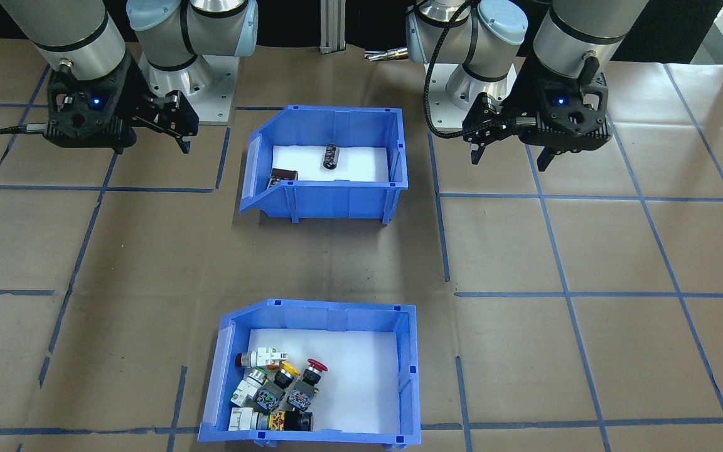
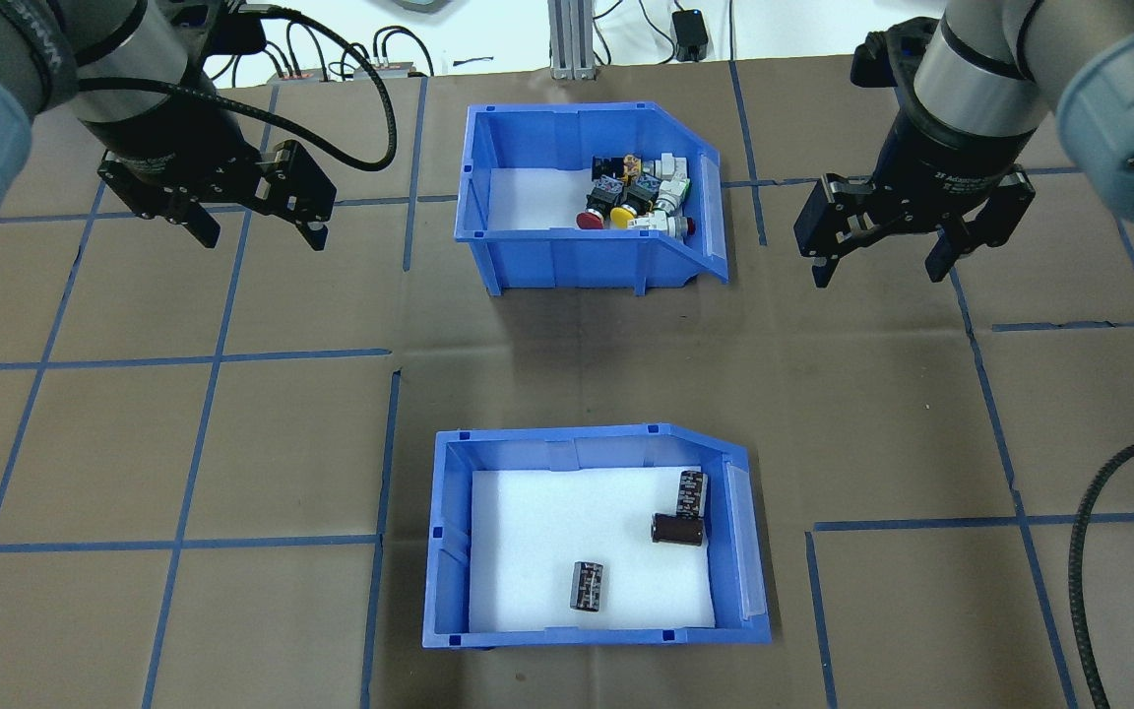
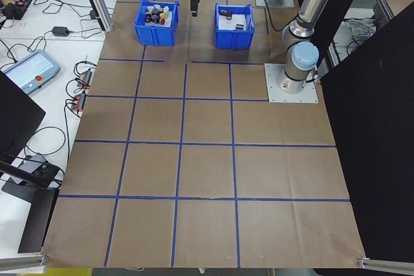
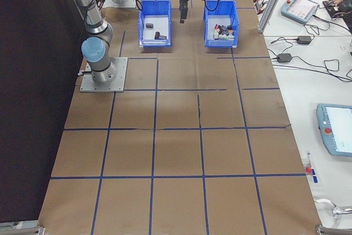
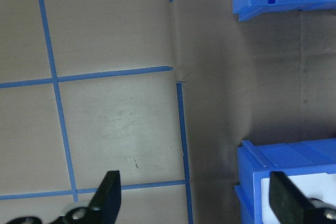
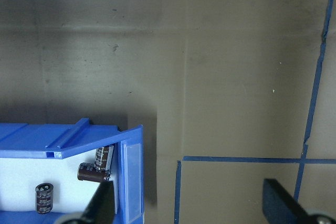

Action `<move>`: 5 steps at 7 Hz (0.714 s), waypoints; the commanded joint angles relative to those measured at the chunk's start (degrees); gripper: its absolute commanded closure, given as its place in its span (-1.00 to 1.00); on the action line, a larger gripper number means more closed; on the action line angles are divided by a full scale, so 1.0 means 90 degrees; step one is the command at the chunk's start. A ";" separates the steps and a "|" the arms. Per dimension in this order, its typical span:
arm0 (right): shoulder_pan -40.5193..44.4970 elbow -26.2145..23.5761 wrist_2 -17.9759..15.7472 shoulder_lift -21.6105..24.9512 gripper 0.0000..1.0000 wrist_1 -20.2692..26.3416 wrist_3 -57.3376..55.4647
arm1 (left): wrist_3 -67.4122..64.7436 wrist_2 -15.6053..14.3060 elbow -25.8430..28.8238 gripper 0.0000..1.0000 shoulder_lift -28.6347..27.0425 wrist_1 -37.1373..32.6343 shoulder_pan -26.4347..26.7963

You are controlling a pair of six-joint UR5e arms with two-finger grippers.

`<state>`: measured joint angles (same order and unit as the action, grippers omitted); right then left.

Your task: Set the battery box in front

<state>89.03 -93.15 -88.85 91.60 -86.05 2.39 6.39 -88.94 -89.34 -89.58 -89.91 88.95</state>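
Blue plastic battery box (image 2: 595, 537) with white liner and dark cylindrical cells (image 2: 677, 529) is sitting nearest the robot, behind the blue switch bin (image 2: 589, 199). Left gripper (image 2: 257, 228) and right gripper (image 2: 882, 266) are hovering spread, empty. Likely pre-grasp; next calls for gripping a wall.

A second blue bin (image 2: 567, 241) sits on the brown-paper table (image 2: 232, 443), its white floor holding a cluster of push-button switches (image 2: 638, 192) in red, yellow, green and white; blue tape lines (image 2: 218, 354) divide the table into squares; beside the table lie a grey pendant with a red button (image 3: 29, 72) and loose cables (image 3: 84, 85); an aluminium post (image 2: 572, 39) stands at the far edge.
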 commanded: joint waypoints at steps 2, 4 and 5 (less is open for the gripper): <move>0.0000 0.0057 -0.0011 -0.0012 -1.00 0.0001 0.0046 | 0.0071 -0.0448 0.0181 -0.97 -0.0125 0.0019 0.0000; 0.0019 0.0057 0.0028 -0.0138 -1.00 -0.0377 0.0803 | 0.0139 -0.0460 0.0113 -0.97 -0.0135 0.0224 -0.0020; 0.0039 0.0076 0.0028 -0.0245 -1.00 -0.0602 0.1543 | 0.0052 -0.0489 -0.0003 -0.99 -0.0009 0.0302 -0.0029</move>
<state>89.22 -92.58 -88.67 90.39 -89.06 9.51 7.26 -93.01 -88.48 -90.48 -87.97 88.78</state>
